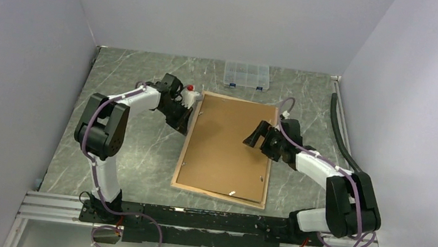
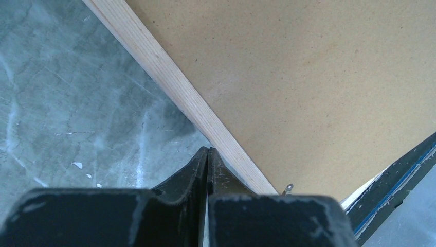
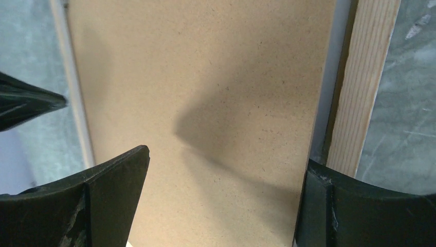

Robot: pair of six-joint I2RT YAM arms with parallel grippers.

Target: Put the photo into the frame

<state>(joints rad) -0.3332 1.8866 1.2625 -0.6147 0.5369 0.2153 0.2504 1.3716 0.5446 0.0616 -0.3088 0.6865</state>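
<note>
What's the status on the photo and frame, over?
Left gripper shut, tips at wood edge of frame. Right gripper open above backing board. Frame face down, board covering its back; photo not visible. No obstruction seen.

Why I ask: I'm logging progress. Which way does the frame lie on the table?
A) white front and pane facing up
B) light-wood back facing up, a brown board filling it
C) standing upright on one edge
B: in the top view the frame lies flat with its light-wood border showing, and the brown backing board fills the opening.
</note>
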